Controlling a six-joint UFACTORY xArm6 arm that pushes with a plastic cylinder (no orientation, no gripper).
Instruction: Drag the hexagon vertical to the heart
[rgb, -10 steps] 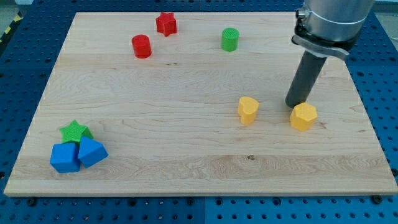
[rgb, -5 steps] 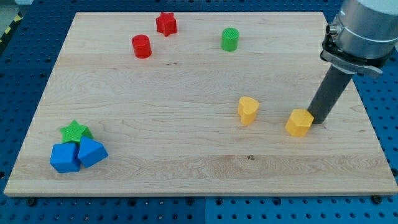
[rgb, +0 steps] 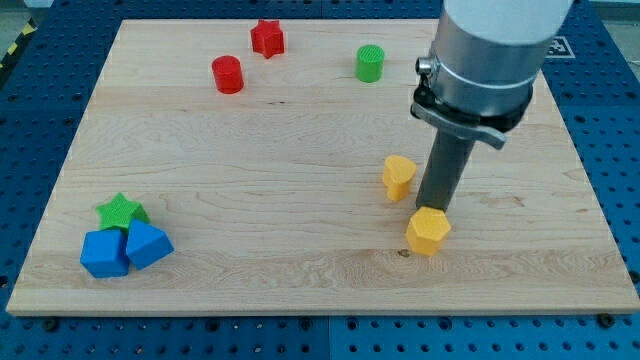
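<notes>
The yellow hexagon (rgb: 428, 232) lies low on the board, right of centre. The yellow heart (rgb: 398, 176) sits just above it and a little to its left. My tip (rgb: 430, 207) rests against the hexagon's upper edge, to the right of the heart and close to it. The rod rises from there to the arm's grey body at the view's top right.
A red star (rgb: 267, 38), a red cylinder (rgb: 228, 74) and a green cylinder (rgb: 370, 63) stand near the board's top. A green star (rgb: 120, 211) and two blue blocks (rgb: 104, 253) (rgb: 148, 244) cluster at the bottom left. The board's bottom edge (rgb: 320, 305) is near the hexagon.
The hexagon has slid left and down, from the right side to just below the heart. My tip swung round its right side and now sits above it.
</notes>
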